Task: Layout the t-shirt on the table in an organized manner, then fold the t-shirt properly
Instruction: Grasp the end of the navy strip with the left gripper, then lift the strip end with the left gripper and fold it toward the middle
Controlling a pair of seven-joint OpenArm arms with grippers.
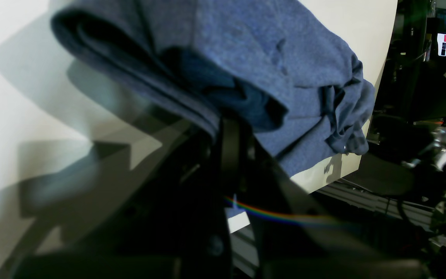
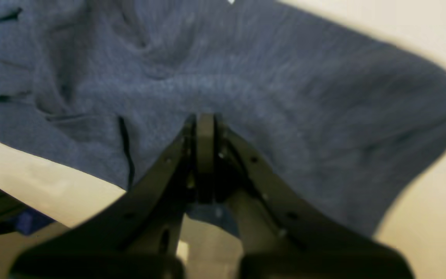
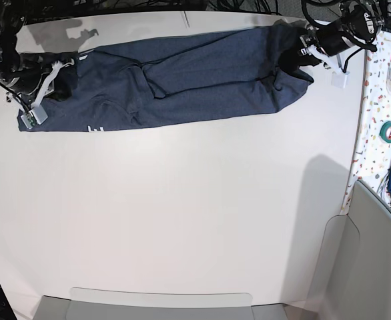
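T-shirt [image 3: 182, 77]: stretched along the counter's [image 3: 182, 213] far edge, long axis side to side. Left pincer [image 1: 230, 120] clamps one end, right pincer [image 2: 203, 120] is empty above the opposite; left nearer.

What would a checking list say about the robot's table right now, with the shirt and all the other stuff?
Surface: white table, mostly bare, with the shirt along its far edge.
Job's things: navy t-shirt stretched in a long band between the two arms, wrinkled, a bit of white lettering showing at its near edge.
Clutter: tape rolls and blue cloth on the speckled strip beside the table.
Grippers: left gripper shut on the shirt's bunched end; right gripper shut, empty, over the other end.
Cables: dark cables behind the far edge.
Surroundings: grey panels at the near edge and corner.
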